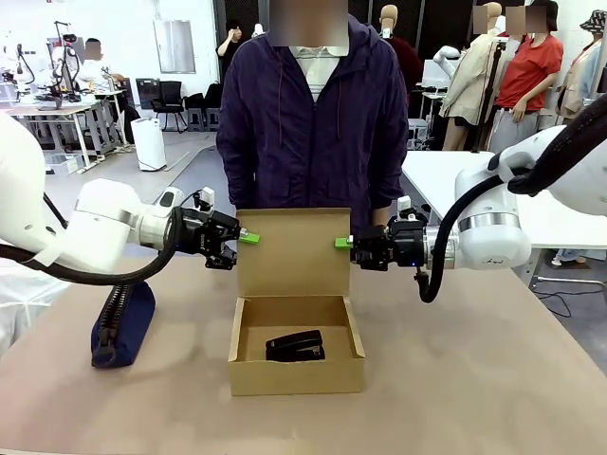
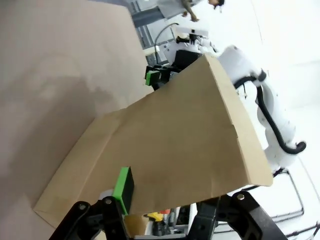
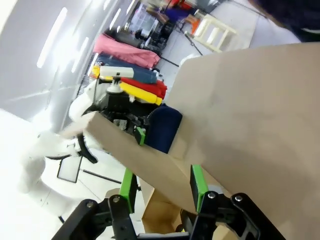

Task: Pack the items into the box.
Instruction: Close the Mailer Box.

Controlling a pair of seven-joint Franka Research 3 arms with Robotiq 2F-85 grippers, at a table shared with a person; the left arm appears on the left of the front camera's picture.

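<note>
I have both arms at the flap lid (image 1: 292, 251) of the box (image 1: 296, 372), which sits near the middle of the tabletop (image 1: 493, 379), a little toward my near edge. The lid stands upright from the box's far wall, its long axis running left to right, so each side edge faces one arm head-on.

The left gripper (image 1: 245, 237) meets the lid's left edge near its top corner. In the left wrist view its jaws straddle the cardboard, one green pad (image 2: 122, 189) flat on the face; I judge it clamped on the lid, though the other finger is hidden behind the board. The right gripper (image 1: 345, 244) takes the right edge at about the same height, and the right wrist view shows its two green pads (image 3: 198, 186) closed on either side of the edge.

The black stapler (image 1: 295, 347) lies inside the box on its floor, long axis left to right. I cannot see the utility knife. The navy pouch (image 1: 121, 324) lies near the table's left edge.

The lid hinges along the far wall, so closing means swinging its top edge toward me and down, both arms equally placed.
</note>
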